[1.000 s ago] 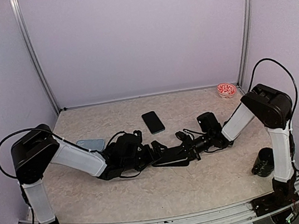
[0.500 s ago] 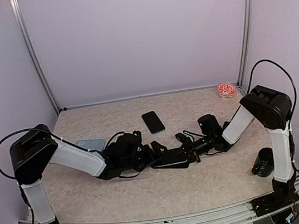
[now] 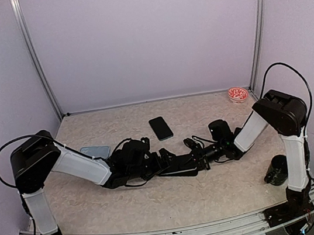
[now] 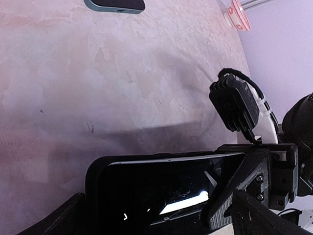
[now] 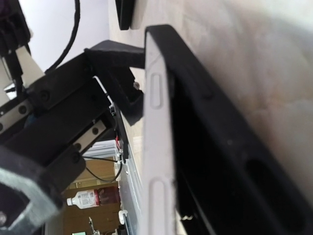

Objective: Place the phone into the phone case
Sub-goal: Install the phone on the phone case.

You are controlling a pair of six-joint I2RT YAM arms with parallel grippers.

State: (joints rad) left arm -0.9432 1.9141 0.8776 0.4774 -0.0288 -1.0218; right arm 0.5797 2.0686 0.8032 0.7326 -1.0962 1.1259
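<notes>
Both arms stretch low across the table (image 3: 158, 203) with forearms nearly level and meet at its middle. The left arm (image 3: 81, 164) reaches rightward, and the left gripper (image 3: 164, 156) is spread wide, with a finger on either side of the phone (image 4: 161, 188) and no pinch on it. The right arm (image 3: 247, 130) reaches leftward, and the right gripper (image 3: 197, 157) is clenched on the phone's right end, with the black phone case (image 5: 215, 137) hugging the phone's back and left end.
</notes>
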